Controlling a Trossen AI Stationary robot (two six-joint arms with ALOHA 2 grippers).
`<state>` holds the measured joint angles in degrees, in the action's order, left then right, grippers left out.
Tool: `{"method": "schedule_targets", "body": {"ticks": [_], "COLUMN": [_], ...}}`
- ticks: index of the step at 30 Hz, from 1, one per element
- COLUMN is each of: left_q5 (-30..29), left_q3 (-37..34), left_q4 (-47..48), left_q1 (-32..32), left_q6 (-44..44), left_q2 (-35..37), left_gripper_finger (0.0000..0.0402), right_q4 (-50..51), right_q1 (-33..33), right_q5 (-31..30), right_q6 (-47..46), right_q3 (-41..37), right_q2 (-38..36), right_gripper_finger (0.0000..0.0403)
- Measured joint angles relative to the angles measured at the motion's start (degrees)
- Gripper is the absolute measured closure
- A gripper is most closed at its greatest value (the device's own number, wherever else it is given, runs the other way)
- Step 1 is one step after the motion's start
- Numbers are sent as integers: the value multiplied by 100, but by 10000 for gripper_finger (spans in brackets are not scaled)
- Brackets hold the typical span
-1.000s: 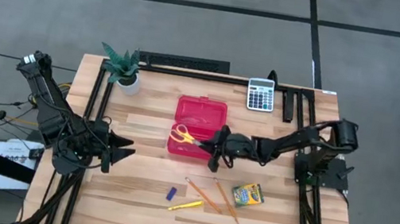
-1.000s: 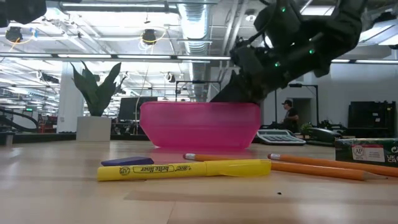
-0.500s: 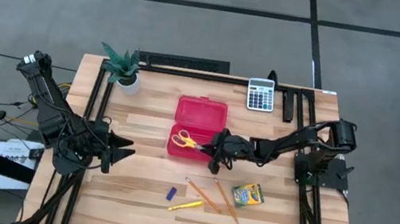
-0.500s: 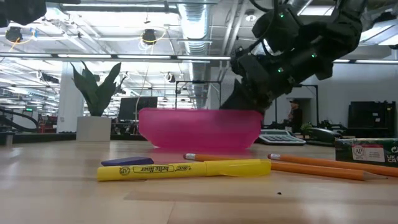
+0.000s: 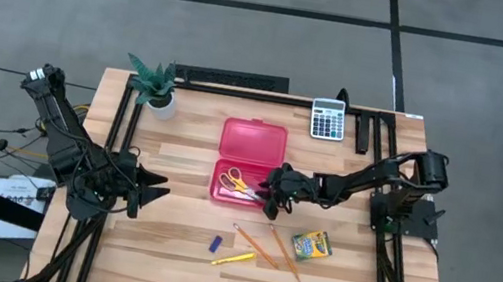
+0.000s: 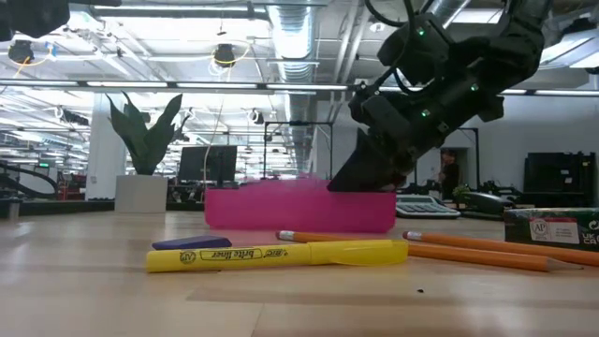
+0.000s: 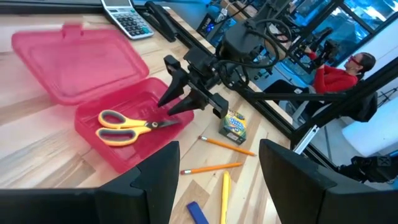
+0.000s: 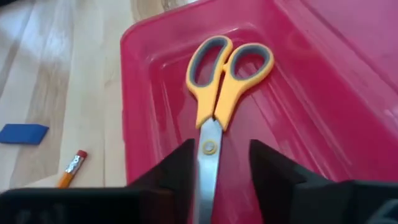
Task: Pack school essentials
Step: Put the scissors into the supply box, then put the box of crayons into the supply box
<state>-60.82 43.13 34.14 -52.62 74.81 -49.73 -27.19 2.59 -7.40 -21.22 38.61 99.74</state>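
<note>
from above, the right gripper (image 5: 271, 191) sits at the edge of the open pink case (image 5: 252, 144), where the yellow-handled scissors (image 5: 241, 182) lie; the left gripper (image 5: 151, 189) waits apart, fingers spread and empty. pencils (image 5: 268, 247) and the crayon box (image 5: 311, 244) lie nearer the front. from the right wrist, the fingers (image 8: 180, 165) flank the blade with a gap either side.

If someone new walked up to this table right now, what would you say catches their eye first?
Most likely the open pink case at the table's middle, with the yellow-handled scissors lying inside it. The right gripper sits at the case's edge, its open fingers straddling the scissor blades. Nearer the front edge, two orange pencils, a yellow highlighter, a blue eraser and a crayon box lie unpacked.
</note>
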Motion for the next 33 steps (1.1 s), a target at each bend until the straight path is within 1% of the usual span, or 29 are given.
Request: {"method": "schedule_targets", "body": {"ticks": [2, 5, 7, 9, 14, 16, 19, 23, 26, 29, 33], "left_q5": [0, 5, 11, 15, 17, 17, 24, 50, 50, 50, 50], "left_q3": [0, 0, -2, -2, -2, -2, -2, -2, -2, -2, -4], "left_q4": [1, 45, 102, 126, 154, 157, 163, 220, 285, 369, 498], "left_q1": [0, 0, 0, 0, 0, 0, 0, 0, 0, 0, 0], "left_q6": [0, 0, 1, 0, -6, -11, -15, 50, 91, 92, 218], "left_q2": [-1, 1, 0, -1, 1, 1, 1, 1, 1, 0, 1], "left_gripper_finger": [193, 193, 193, 193, 193, 193, 193, 193, 193, 193, 193], "right_q4": [-8, -4, 198, 419, 1827, 2558, 3539, 4485, 5055, 5383, 5377], "right_q1": [-1, -24, -44, 10, 418, 721, 1304, 2199, 2804, 3250, 3514], "right_q5": [1, 7, 9, 9, 25, 22, 23, 40, 72, 70, 66], "right_q6": [7, 7, -17, -31, -293, -480, -949, -1787, -2408, -2791, -2720], "right_q3": [0, 8, 6, 7, 13, 11, 11, 9, 9, 9, 58], "right_q2": [-19, -296, -642, -1074, -2417, -2872, -3302, -3603, -3668, -3608, -3309], "right_gripper_finger": [204, 170, 158, 155, 160, 162, 162, 162, 154, 131, 87]}}
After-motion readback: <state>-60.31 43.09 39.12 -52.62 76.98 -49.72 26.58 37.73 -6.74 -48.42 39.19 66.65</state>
